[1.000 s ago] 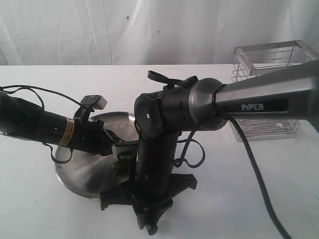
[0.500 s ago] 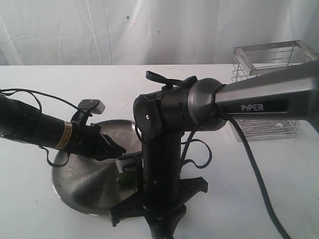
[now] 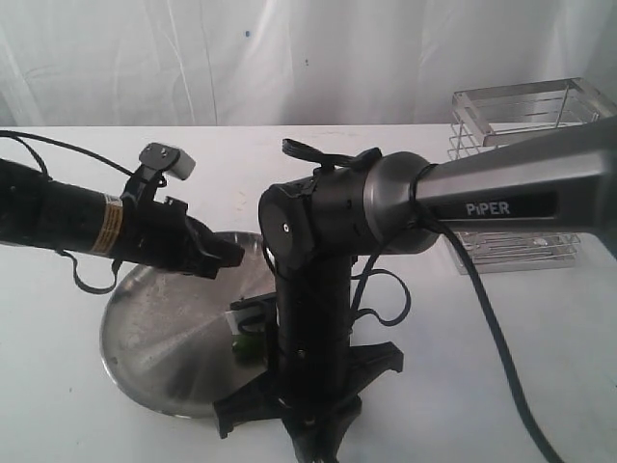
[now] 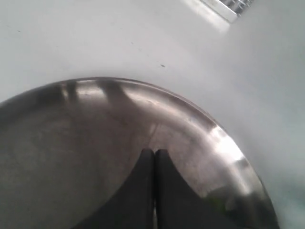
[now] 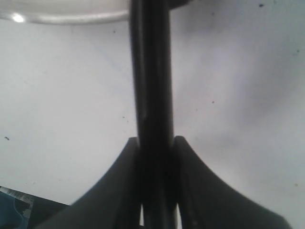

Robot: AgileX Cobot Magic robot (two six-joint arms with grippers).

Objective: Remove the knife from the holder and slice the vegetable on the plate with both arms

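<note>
The left arm [image 3: 58, 220] reaches in nearly level from the left edge, its black forearm wrapped with a yellow label, and its gripper [image 3: 229, 257] hangs above the far part of the plate [image 3: 154, 338] without touching it. The left wrist view shows what the outside camera cannot: the two fingers [image 4: 143, 186] pressed flat together with nothing between them, the steel dish spread out below.

On the plate, just beside the right arm's wrist, sits the vegetable [image 3: 249, 342], a small green piece half hidden by black hardware. A faint green blur near the rim in the left wrist view may be the same piece; it is too soft to be sure.

The right arm [image 3: 501, 193], grey link marked PiPER, comes in from the right and bends sharply down at its wrist, so its gripper [image 3: 313, 439] points at the table [image 3: 434, 367] by the plate's near edge. The right wrist view shows its fingers [image 5: 128, 191] clamped on the knife [image 5: 151, 71], whose dark length runs out toward the plate's rim; the outside camera hides the knife behind the wrist.

At far right stands the wire holder [image 3: 525, 125], behind the grey link.
</note>
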